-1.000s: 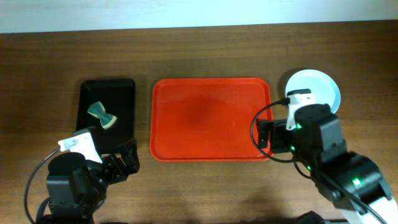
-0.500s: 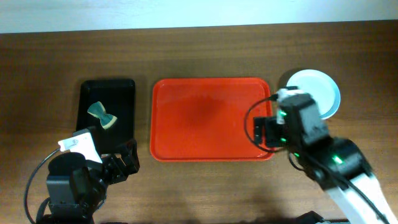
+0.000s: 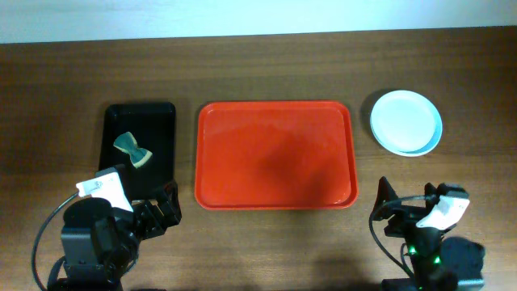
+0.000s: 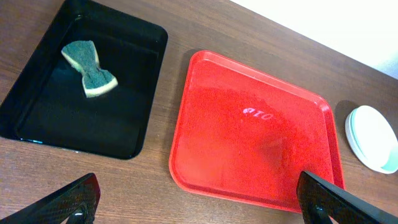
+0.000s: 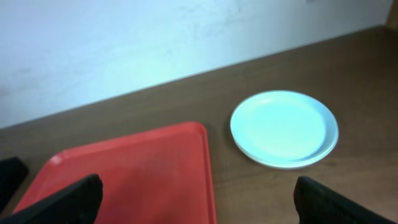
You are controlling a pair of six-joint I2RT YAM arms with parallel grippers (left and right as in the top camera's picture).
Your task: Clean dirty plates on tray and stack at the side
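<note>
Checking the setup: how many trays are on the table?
2: a red tray in the middle and a black tray left of it, holding a sponge. None looks hidden.

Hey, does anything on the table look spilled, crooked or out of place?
Nothing stands out. The red tray lies flat and bare, the plates sit stacked just to its right, only slightly offset, and the sponge rests inside the black tray.
</note>
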